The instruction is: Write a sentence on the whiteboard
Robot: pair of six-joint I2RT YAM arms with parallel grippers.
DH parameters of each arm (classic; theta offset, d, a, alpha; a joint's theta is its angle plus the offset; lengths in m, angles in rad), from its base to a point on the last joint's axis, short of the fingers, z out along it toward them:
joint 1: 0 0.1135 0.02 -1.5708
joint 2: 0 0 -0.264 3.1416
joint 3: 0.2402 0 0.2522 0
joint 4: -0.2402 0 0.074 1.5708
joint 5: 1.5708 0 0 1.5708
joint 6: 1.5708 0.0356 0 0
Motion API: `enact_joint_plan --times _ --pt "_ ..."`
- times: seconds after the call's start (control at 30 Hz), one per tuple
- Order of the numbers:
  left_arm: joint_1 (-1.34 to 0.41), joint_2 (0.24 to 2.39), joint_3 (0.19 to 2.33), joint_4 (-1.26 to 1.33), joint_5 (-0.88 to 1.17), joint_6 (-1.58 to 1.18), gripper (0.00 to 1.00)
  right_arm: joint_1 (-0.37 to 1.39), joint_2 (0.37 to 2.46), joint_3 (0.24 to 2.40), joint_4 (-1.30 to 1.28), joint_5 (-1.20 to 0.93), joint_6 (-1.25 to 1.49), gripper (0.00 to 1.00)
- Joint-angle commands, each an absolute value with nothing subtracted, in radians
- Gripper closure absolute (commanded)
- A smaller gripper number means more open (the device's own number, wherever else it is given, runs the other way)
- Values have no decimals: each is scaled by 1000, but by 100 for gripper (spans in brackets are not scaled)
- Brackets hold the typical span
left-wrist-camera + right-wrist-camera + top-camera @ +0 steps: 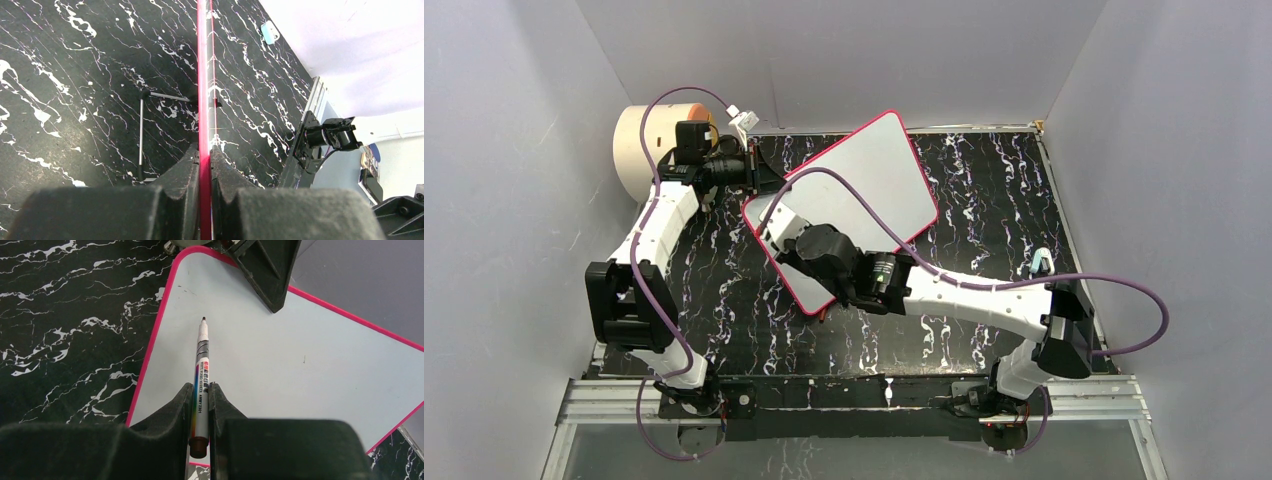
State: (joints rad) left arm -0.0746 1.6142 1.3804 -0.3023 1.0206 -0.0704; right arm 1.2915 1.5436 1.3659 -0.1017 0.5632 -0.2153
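Whiteboard: large flat white rectangular whiteboard (pixel 879 175) with rounded corners and a thin pink-red rim, held up diagonally above the black, white-veined marble-pattern table (pixel 994 215), towards its far middle.
Left gripper: black two-finger left gripper (pixel 204 152) closed tight on the pink-red rim at the board's left side; board seen edge-on between the pads.
Right gripper: black right gripper (pixel 201 390) clamped on a slim white-barrelled whiteboard marker (pixel 202 360) with a rainbow stripe, over the board's near-left part.
Marker tip: dark, uncapped, pointing at the white face near a rounded corner; touching or just above, cannot tell.
Board face: a few faint short dark strokes (pixel 186 289) near that corner, too small to read.
Far left: cream cylinder with an orange face (pixel 639 150), beside the left arm's wrist.
Right edge of table: small pale-blue object (pixel 1041 262), well apart from the board.
Beside rim: thin grey metal rod (pixel 141 135) bent at a right angle, just left of the rim in the left wrist view.
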Motion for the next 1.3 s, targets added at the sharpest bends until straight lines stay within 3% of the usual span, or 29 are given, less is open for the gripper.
enact_joint_plan --times 0.0,0.77,1.27 --pt "-84 1579 1344 -362 1023 -39 100 1296 1569 1438 -46 592 -228 100" --pt "-86 1575 1333 -343 1027 -52 100 1295 1643 1500 -75 622 -237 100" --pt "-86 1578 1328 -335 1029 -58 100 1295 1668 1542 -232 587 -194 100"
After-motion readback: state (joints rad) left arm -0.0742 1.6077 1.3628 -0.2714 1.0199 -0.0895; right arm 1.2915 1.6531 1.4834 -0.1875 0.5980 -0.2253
